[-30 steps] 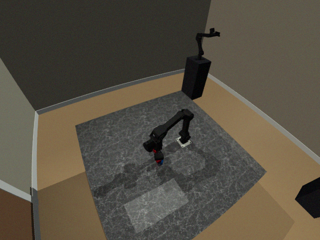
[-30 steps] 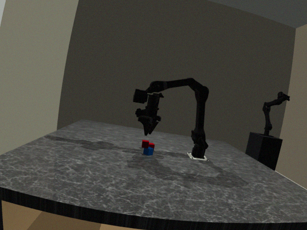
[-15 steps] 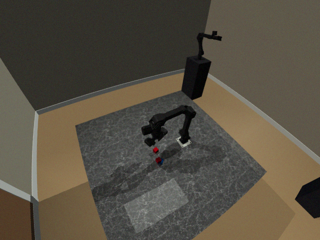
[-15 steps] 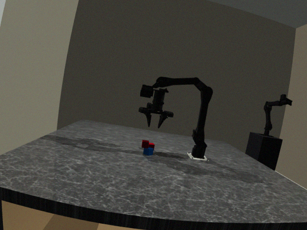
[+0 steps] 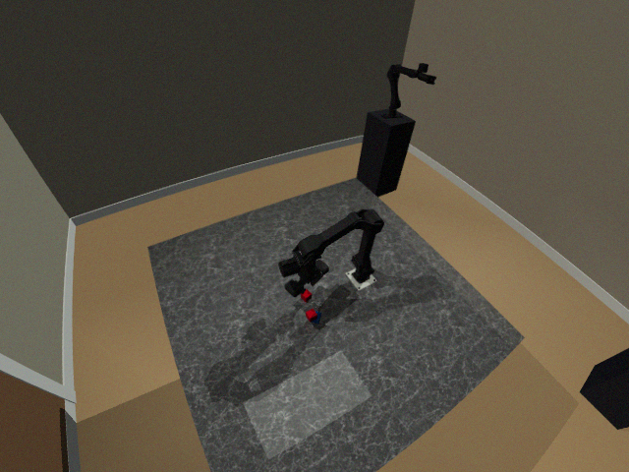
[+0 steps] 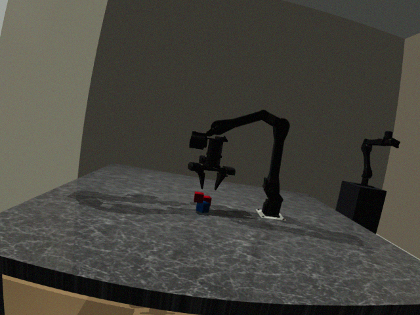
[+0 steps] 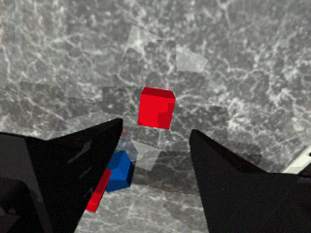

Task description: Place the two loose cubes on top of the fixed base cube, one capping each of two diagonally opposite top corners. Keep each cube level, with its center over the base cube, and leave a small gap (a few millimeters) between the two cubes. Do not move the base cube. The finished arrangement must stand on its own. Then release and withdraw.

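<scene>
The blue base cube point(image 5: 318, 319) point(image 6: 203, 207) point(image 7: 119, 172) sits on the dark marbled table. One red cube point(image 5: 311, 314) point(image 6: 198, 197) point(image 7: 99, 192) rests on its top, offset toward one corner and overhanging it; it looks about level, and the left finger hides part of it in the wrist view. The other red cube point(image 5: 306, 295) point(image 6: 207, 199) point(image 7: 155, 111) lies on the table a short way from the base, behind it in the exterior view. My gripper point(image 6: 209, 188) point(image 7: 156, 129) is open and empty, pointing down above the cubes. The loose cube shows centrally ahead of its fingertips.
My arm's white mounting plate point(image 5: 354, 283) point(image 6: 260, 214) is fixed to the table right of the cubes. A lighter rectangular patch point(image 5: 307, 403) shows on the table in the top view. A second arm stands on a black pedestal point(image 5: 384, 152) point(image 6: 359, 207) beyond the table.
</scene>
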Robot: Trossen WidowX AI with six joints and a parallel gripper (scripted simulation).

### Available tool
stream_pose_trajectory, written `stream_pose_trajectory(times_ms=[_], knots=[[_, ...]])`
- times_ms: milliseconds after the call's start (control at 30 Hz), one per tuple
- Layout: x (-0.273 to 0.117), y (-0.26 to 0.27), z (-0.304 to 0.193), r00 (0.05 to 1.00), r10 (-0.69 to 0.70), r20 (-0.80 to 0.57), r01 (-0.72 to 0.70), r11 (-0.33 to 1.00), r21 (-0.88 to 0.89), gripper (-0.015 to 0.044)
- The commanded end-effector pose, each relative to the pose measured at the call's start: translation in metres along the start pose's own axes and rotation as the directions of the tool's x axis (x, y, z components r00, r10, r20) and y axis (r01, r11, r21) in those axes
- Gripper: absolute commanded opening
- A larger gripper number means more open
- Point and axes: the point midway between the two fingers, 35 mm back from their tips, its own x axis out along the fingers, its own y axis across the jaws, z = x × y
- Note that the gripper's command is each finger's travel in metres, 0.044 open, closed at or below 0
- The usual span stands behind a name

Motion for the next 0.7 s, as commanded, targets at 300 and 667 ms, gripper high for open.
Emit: stream_pose_trajectory(times_ms=[300, 667], knots=[[0.022, 0.002, 0.001, 1.0, 0.01, 0.004, -0.01, 1.0, 0.006, 0.0265], [0.04, 0.002, 0.001, 1.0, 0.01, 0.004, -0.01, 1.0, 0.006, 0.0265]])
